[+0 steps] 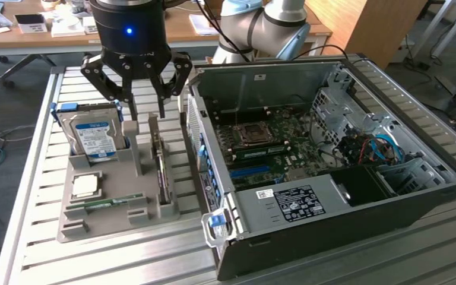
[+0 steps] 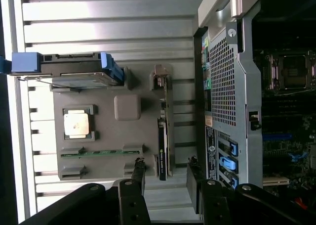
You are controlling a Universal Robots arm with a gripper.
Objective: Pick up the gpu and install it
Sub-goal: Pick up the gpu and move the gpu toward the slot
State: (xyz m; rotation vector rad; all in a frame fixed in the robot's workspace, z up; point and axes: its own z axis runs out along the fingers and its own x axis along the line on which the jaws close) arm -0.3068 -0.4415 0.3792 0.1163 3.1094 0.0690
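The gpu stands on edge in a slot of the grey holder tray, a thin dark card beside the computer case. My gripper hangs open well above the card, with nothing between the fingers. In the wrist view the gpu shows as a narrow black and green strip with a silver bracket end. There, my gripper straddles the card's line with its two black fingertips apart.
An open computer case with its motherboard lies at the exterior view's right, close to the tray. The tray also holds a hard drive, a processor chip and a memory stick. All rest on a slatted metal table.
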